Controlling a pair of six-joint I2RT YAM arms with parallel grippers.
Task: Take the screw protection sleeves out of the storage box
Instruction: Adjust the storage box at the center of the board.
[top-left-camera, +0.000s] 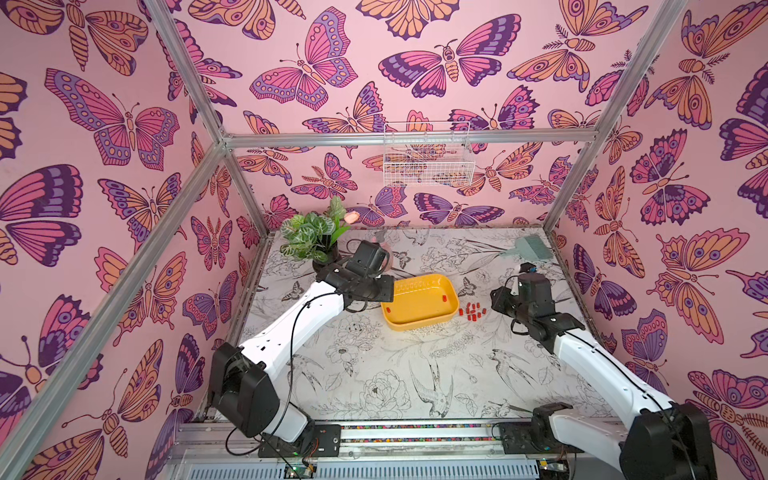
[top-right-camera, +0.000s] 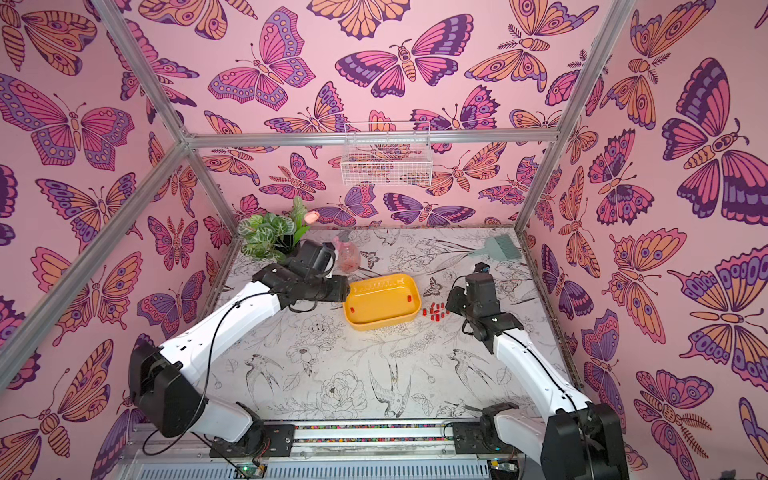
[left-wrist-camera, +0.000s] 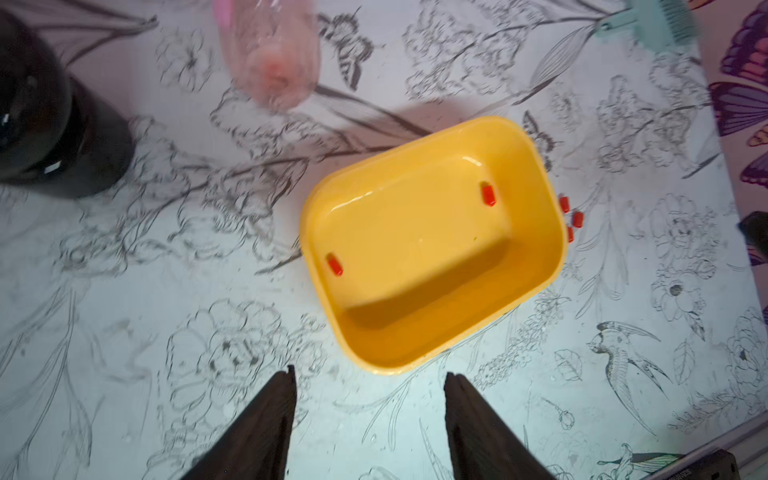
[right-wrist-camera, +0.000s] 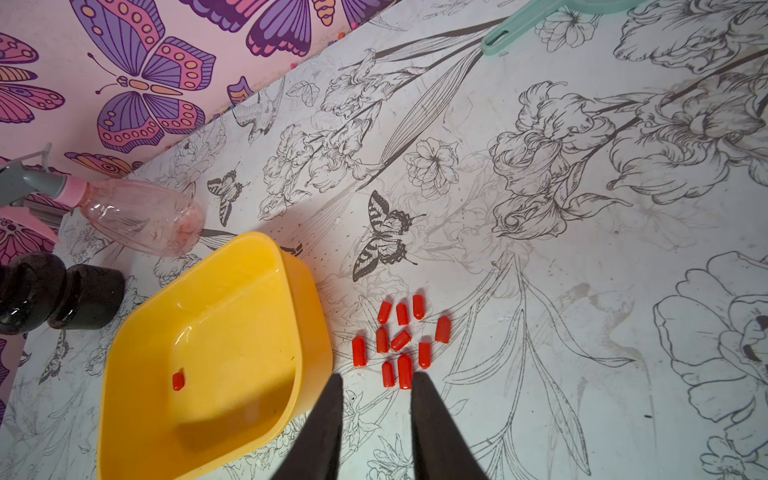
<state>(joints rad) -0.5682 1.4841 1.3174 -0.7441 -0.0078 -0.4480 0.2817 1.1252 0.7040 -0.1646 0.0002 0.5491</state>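
The yellow storage box (top-left-camera: 415, 326) (top-right-camera: 380, 322) sits mid-table. Two red screw protection sleeves lie inside it, one near each end (left-wrist-camera: 488, 195) (left-wrist-camera: 335, 264). Several more sleeves (top-left-camera: 471, 311) (right-wrist-camera: 399, 340) lie in a cluster on the table just beyond the box's right end. My left gripper (left-wrist-camera: 370, 374) hovers at the box's left end, open, with only bare table between its fingers. To the right of the cluster, my right gripper (right-wrist-camera: 377, 375) is open by a narrow gap and holds nothing. Its fingertips are well above the table.
A potted plant (top-left-camera: 320, 245) and a pink spray bottle (top-right-camera: 347, 253) stand behind the left arm. A teal brush (top-left-camera: 532, 247) lies at the back right. A white wire basket (top-left-camera: 428, 158) hangs on the back wall.
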